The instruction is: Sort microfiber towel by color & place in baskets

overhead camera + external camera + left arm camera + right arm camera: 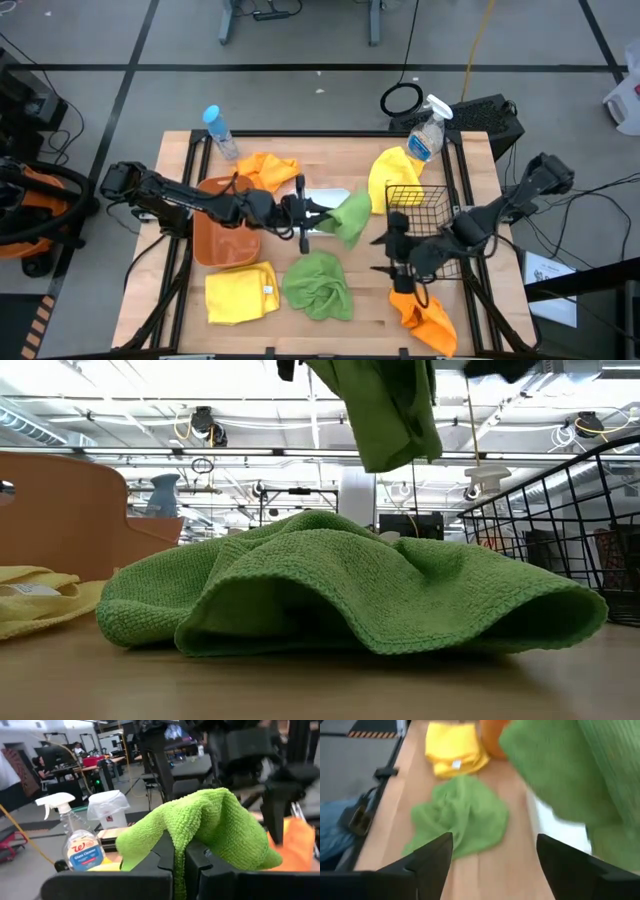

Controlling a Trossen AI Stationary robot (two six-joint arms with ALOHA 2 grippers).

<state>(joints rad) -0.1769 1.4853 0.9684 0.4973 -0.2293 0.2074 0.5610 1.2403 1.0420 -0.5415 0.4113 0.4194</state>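
Left gripper: the left gripper (322,213) was at table centre, its fingers (167,855) pressed together on a fold of the lifted green towel (350,216).
Held cloth: it hung clear of the wood, over the white tub (325,197), and draped over the finger tops in the left wrist view.
Right gripper: the right gripper (395,255) hovered at about 4 o'clock from centre, just beside the black wire basket (417,210). Its fingers (427,860) were spread and empty.
Second green towel: the crumpled green towel (318,284) lay on the table at 6 o'clock from centre, apart from both grippers.
Yellow towels: the folded yellow towel (240,292) lay at 7 o'clock. The other yellow towel (392,176) lay at 1 o'clock, against the wire basket.
Orange towels: one orange towel (270,171) lay at 11 o'clock, by the orange-brown tub (216,238). The second orange towel (425,318) was at 5 o'clock.
Other item: spray bottle (428,133), at the 1 o'clock corner.
Step in hand, judged: carrying a green cloth past the white tub to the table, probably by the crumpled green towel.
Advice: lower until most of the cloth lay on the table, then part the fingers. Release from height risked an edge folding under.
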